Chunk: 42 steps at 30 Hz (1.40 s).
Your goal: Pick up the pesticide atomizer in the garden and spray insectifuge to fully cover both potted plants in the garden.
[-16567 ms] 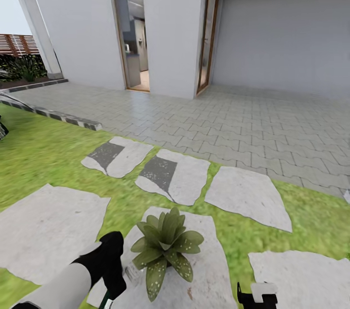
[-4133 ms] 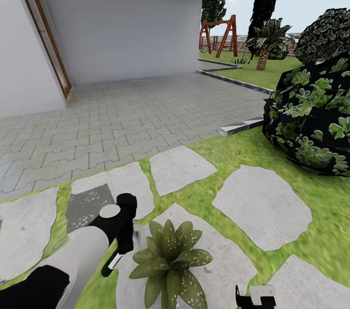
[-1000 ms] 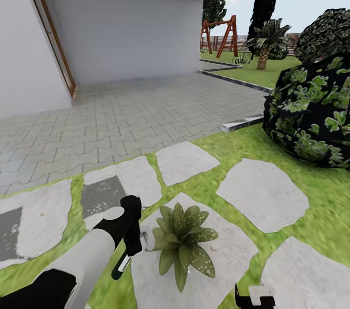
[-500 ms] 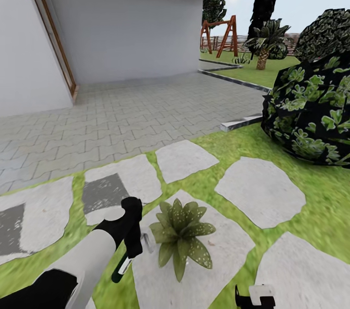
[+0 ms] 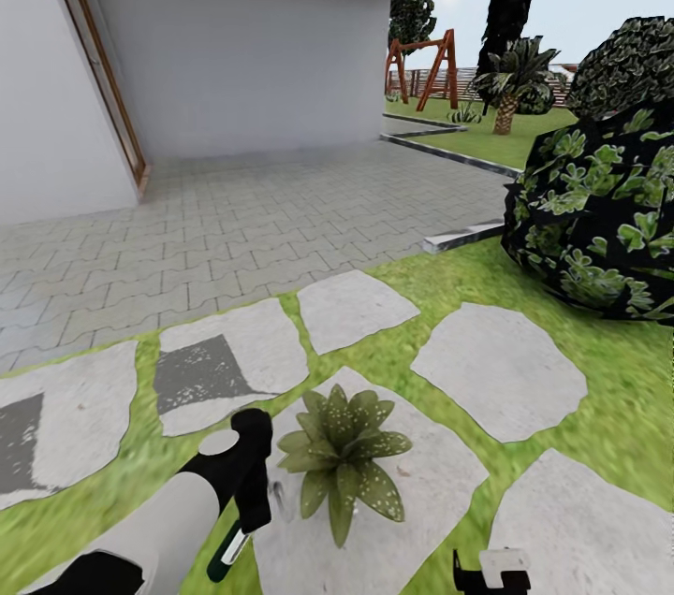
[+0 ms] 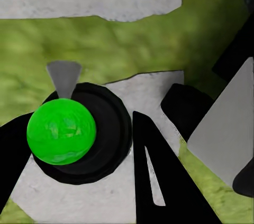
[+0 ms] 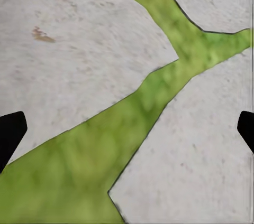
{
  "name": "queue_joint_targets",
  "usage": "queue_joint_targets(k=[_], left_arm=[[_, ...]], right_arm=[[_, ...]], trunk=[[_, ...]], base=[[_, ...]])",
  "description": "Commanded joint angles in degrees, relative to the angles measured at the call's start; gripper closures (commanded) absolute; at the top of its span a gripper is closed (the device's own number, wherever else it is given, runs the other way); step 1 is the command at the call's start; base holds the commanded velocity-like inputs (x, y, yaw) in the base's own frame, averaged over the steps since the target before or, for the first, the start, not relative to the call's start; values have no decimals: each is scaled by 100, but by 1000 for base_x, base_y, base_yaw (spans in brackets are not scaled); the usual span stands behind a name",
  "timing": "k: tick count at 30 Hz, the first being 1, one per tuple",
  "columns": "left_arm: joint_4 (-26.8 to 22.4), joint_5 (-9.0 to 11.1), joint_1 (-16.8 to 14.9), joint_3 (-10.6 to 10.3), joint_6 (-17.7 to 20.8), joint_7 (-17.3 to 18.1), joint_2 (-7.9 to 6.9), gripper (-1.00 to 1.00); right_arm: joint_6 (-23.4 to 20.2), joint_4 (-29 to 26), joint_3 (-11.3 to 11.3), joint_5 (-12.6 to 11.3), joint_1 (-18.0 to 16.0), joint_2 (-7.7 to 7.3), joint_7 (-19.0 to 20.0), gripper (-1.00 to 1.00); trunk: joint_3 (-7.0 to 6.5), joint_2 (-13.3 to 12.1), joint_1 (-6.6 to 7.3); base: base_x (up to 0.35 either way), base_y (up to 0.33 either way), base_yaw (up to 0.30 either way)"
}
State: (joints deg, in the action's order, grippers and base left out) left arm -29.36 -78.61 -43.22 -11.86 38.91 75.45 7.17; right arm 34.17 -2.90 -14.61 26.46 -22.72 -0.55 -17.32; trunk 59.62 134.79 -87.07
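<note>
A potted plant [image 5: 342, 453], a low rosette of pointed green leaves, stands on a grey stepping stone [image 5: 440, 483] in the garden lawn. Whitish specks of insectifuge [image 5: 377, 490] dot its leaves. Just to its left my left gripper [image 5: 251, 475] is shut on the pesticide atomizer [image 5: 228, 554], whose dark green body with a white band hangs below the hand. In the left wrist view the atomizer [image 6: 61, 130] shows as a bright green round end between the black fingers [image 6: 156, 179], with a grey nozzle cone beside it. My right gripper [image 5: 492, 573] hangs low and open [image 7: 127, 131] over stone and grass.
A large dark shrub [image 5: 599, 221] stands at the right on the lawn. Grey block paving [image 5: 281, 211] and the white house wall lie ahead, with a wooden door frame [image 5: 94, 71] at the left. A swing frame [image 5: 421, 66] and a palm [image 5: 510, 85] stand far off.
Over 16 s the view has swung right, from the doorway to the shrub. In the last second my left gripper with the atomizer has sunk slightly beside the plant.
</note>
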Motion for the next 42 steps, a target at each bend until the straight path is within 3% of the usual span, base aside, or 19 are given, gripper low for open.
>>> queue_joint_targets(k=[1, 5, 18, 22, 25, 28, 34, 39, 42], left_arm=[[1, 31, -2, -9, 59, -17, 2, 100], [1, 274, -2, -11, 55, -78, 1, 100], [14, 350, 70, -9, 55, -89, -5, 100], [17, 396, 229, -5, 55, -367, -9, 100], [16, 719, 242, -9, 41, -447, -32, 100], [47, 841, 294, -16, 23, -472, -32, 100], [-64, 864, 344, -9, 45, -826, -10, 100], [-741, 865, 315, -16, 68, -812, -4, 100], [-750, 872, 327, -5, 59, -810, -9, 100]], right_arm=[[13, 8, -33, 61, -4, 1, -27, -100], [11, 8, -33, 61, -4, 1, -26, -100], [11, 6, -33, 61, -4, -7, -30, -100], [10, 8, -33, 61, -4, -7, -28, -100], [10, 8, -33, 61, -4, -7, -30, -100], [10, 7, -33, 61, -4, -7, -30, -100], [10, 8, -33, 61, -4, -7, -30, -100], [10, 8, -33, 61, -4, -7, -26, -100], [10, 8, -33, 61, -4, -7, -26, -100]], trunk=[[5, 2, 1], [5, 2, 1], [5, 2, 1], [5, 2, 1], [5, 2, 1], [5, 2, 1], [5, 2, 1], [5, 2, 1], [5, 2, 1]], base=[[0, -163, 0], [0, -51, 0], [-104, -54, 0], [-6, -3, 0], [0, 0, 0], [0, 0, 0], [0, 0, 0], [0, 0, 0], [0, 0, 0]])
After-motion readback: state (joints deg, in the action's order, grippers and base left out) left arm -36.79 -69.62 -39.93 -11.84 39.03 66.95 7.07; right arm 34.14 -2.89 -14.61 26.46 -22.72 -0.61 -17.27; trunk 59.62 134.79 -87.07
